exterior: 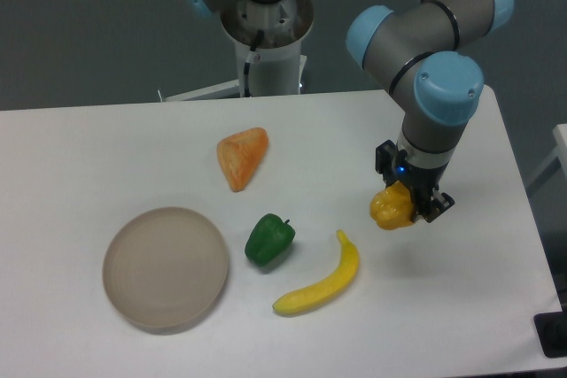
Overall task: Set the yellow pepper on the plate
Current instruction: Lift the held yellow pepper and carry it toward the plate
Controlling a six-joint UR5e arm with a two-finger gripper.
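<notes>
The yellow pepper [392,208] is a small lumpy yellow-orange piece at the right of the white table, sitting between the black fingers of my gripper [406,204]. The gripper points down from the grey and blue arm and is shut on the pepper. The pepper hangs well above the table. The plate [166,267], round, beige-grey with a low rim, lies at the front left with nothing on it, far from the gripper.
A green pepper [269,239] sits right of the plate. A long yellow banana [321,279] lies between it and the gripper. An orange wedge [242,156] lies farther back. The arm's base [265,37] stands behind the table.
</notes>
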